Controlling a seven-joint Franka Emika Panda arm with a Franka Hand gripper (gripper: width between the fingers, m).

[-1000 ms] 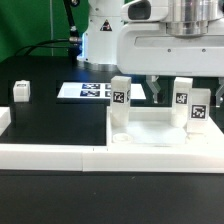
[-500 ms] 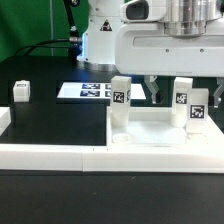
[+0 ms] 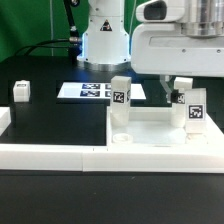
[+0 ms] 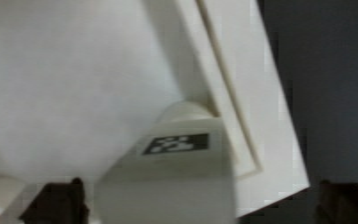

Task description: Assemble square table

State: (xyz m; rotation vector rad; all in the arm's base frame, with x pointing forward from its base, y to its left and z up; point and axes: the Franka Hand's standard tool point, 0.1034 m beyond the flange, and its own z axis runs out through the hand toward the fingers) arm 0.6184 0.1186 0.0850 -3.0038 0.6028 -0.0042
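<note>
Three legs [image 3: 120,101] stand upright on the tabletop [image 3: 155,128], claw [image 4: 202,200] spread above one.

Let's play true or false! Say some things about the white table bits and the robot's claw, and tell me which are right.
The first leg and second leg stand upright on the tabletop. True.
The loose leg sits on the tabletop too. False: it sits apart on the black table.
The marker board carries a leg. False: it carries only tags.
The gripper is open. True.
</note>
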